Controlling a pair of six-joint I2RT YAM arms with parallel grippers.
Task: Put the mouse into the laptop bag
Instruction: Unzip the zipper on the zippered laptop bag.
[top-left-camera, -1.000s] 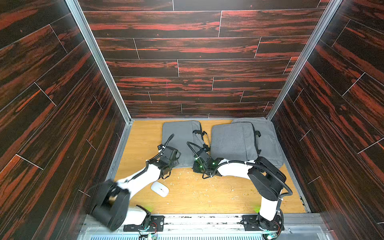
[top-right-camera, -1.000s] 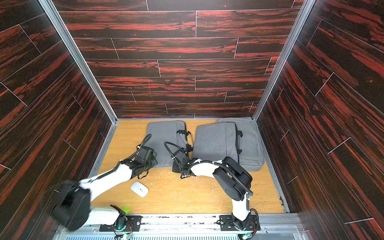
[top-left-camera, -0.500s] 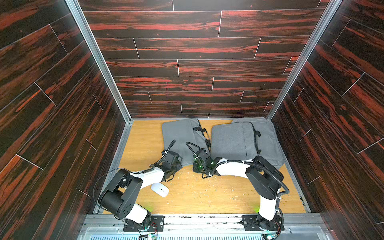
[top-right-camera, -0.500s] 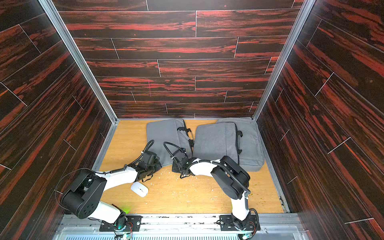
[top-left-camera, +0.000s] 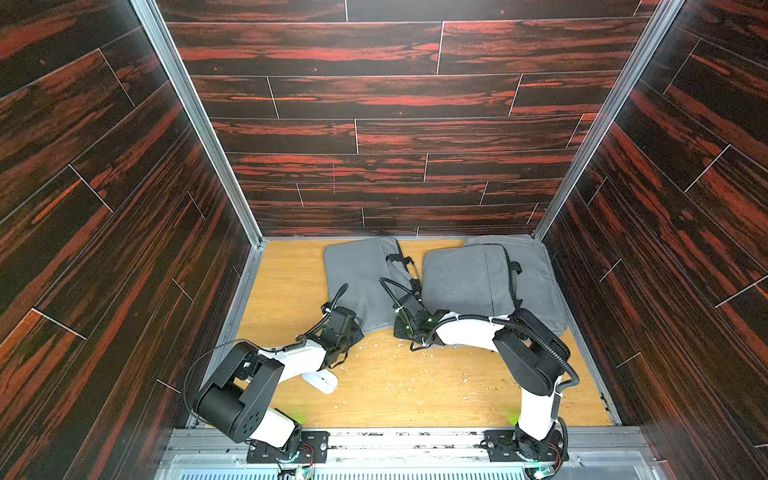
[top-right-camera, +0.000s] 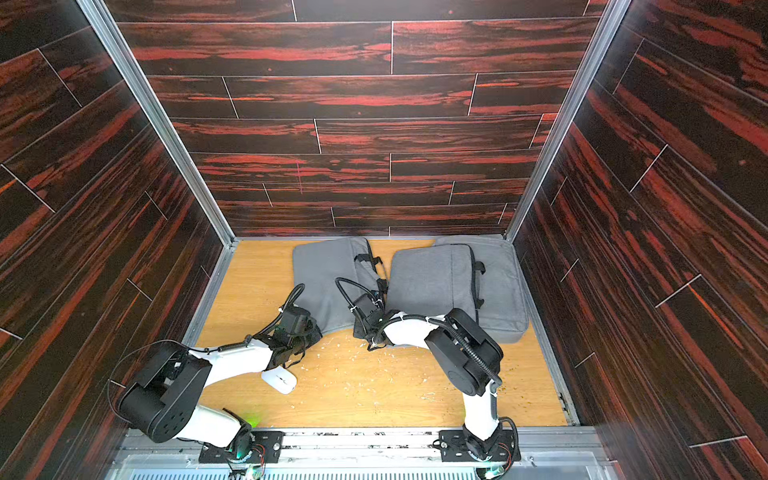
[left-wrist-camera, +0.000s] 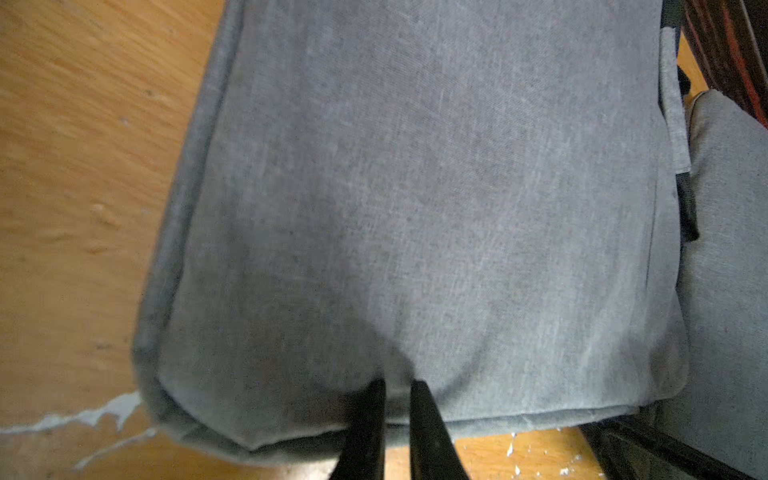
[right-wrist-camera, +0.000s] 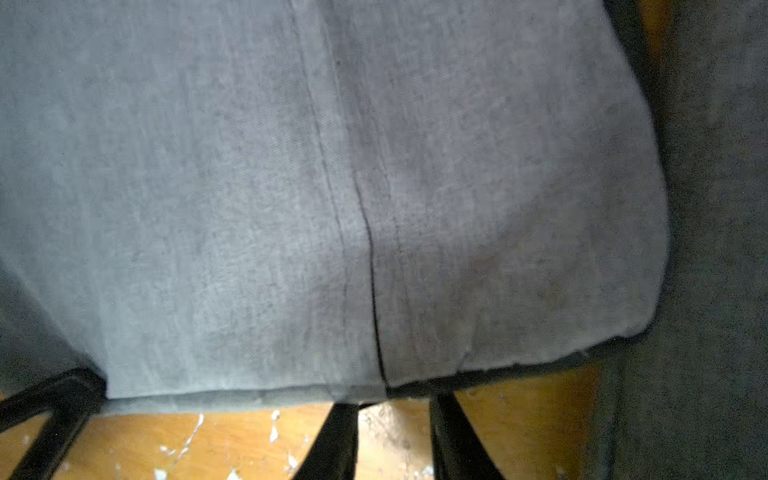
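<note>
one white mouse (top-left-camera: 322, 383) near grey laptop bag (top-left-camera: 361, 270)

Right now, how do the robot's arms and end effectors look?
The left arm and right arm have white links, bulky black joint housings and looped black cables. The left end effector and right end effector are black, with slim tapered fingers. Green lights glow at both bases.

the laptop bag (top-left-camera: 359, 274) is seen as matt grey woven cloth, the mouse (top-left-camera: 321, 381) as smooth glossy white plastic, the counter (top-left-camera: 399, 399) as light, flecked wood grain.
</note>
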